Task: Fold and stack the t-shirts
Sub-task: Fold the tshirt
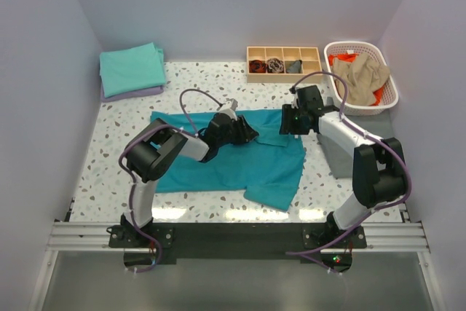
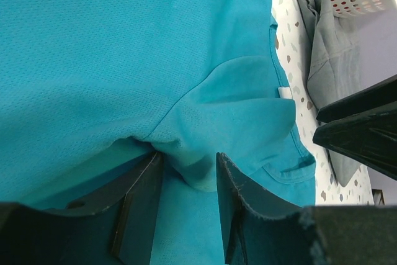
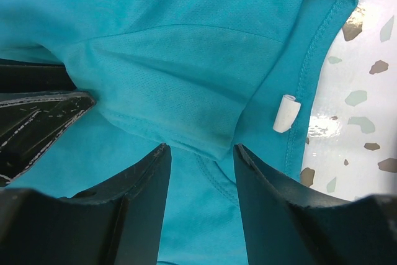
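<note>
The deep teal t-shirt (image 1: 251,169) lies spread across the middle of the tabletop (image 1: 102,143), a plain matte knit with a stitched edge and a small white tag (image 3: 286,113). It looks light, limp and a little slippery, so it will likely sag and crease wherever unsupported; pinching a raised fold at two points should suit best. The left gripper (image 2: 188,169) is closing on such a fold, and the right gripper (image 3: 200,153) nips a folded edge just right of it

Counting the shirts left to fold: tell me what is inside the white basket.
In the basket, a tan shirt lies heaped on an orange one that peeks out at its edges. Anything deeper is covered.
</note>
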### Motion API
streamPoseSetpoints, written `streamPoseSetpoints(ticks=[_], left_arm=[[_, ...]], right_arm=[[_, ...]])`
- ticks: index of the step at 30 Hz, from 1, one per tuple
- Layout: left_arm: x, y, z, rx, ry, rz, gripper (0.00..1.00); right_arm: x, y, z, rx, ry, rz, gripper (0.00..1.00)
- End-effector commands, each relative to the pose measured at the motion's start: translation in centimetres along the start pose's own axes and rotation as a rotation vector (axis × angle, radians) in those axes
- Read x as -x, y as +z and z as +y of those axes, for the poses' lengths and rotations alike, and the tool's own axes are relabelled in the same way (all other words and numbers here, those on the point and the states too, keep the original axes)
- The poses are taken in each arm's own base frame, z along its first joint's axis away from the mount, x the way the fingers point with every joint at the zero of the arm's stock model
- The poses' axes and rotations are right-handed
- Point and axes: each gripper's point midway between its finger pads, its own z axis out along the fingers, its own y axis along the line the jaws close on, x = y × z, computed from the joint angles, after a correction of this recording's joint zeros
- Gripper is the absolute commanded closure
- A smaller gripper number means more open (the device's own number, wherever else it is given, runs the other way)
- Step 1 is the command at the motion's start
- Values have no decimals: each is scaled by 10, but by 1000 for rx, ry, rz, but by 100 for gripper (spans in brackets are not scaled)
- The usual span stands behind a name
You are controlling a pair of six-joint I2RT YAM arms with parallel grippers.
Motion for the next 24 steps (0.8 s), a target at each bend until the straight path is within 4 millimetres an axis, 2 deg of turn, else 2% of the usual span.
streamPoseSetpoints(ticks=[1,5,6,8,9,13,15,16,18,20,21,22,24], left_arm=[[11,10,-11,-7,43,-36,56],[12,8,-15,-12,54,-39,68],[13,7,-17,-18,61,-38,74],[21,4,-23,-25,80,-48,84],[27,2,-33,-40,89,-58,86],[35,-4,-44,-32,116,-35,98],[43,-5,-54,-41,121,-28,99],[40,-6,-53,-31,120,-5,99],[44,-5,-65,-55,120,19,99],[34,-5,-65,-44,117,92,98],[37,1,-70,-50,119,106,98],[27,1,-65,-25,110,160,98],[20,6,-71,-51,106,222,94]], right_arm=[[10,-3,2,-3,-8,-43,51],[10,-3,3,0,-8,-46,51],[10,-3,3,0,-8,-46,51],[10,-4,3,2,-9,-45,51],[9,-4,4,5,-9,-43,51],[9,-6,5,10,-7,-46,51],[9,-7,5,13,-7,-48,51],[9,-7,5,13,-6,-48,51],[8,-8,5,13,-7,-48,51],[7,-8,5,15,-4,-45,51],[8,-8,6,19,-4,-48,51],[7,-8,5,18,-3,-47,51],[6,-9,5,19,-3,-45,51]])
